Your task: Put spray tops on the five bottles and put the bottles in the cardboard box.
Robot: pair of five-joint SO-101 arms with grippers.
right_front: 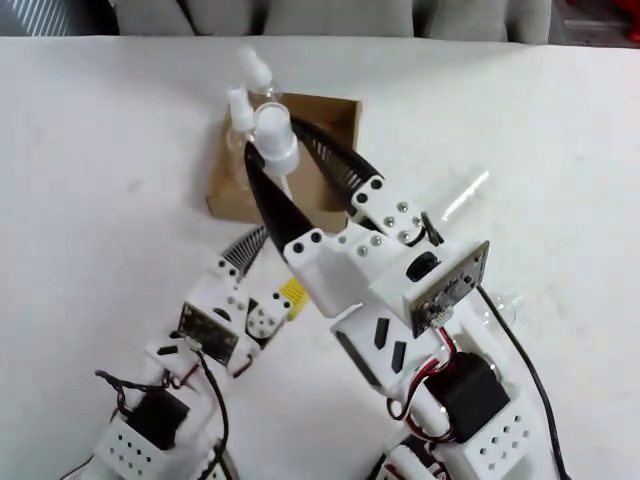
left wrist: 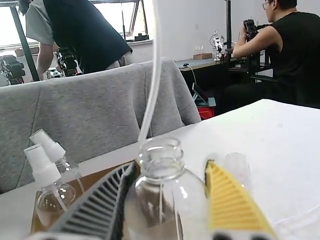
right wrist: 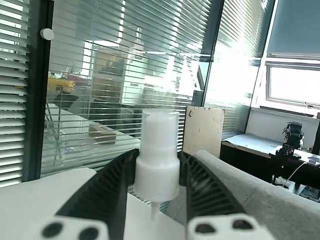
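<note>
Capped bottles (right_front: 241, 108), two, sit in your cardboard box (right_front: 340, 112) from above, your right claw (right_front: 272, 140) gripping a spray top (right_front: 276, 128) over it. Left wrist: your left claw (left wrist: 169, 174) clamps an open bottle (left wrist: 161, 150), the dip tube (left wrist: 152, 75) at its neck. Right wrist: the top is pinched firmly. Three seemingly remain.

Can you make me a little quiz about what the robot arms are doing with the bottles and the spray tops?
1. True or false: the right gripper is shut on a white spray top.
2. How many capped bottles stand in the cardboard box? A) one B) two C) five
3. Fill the gap: the open bottle in the left gripper has no ___ on it yet.

Key: 1 true; 2 B; 3 spray top.
</note>
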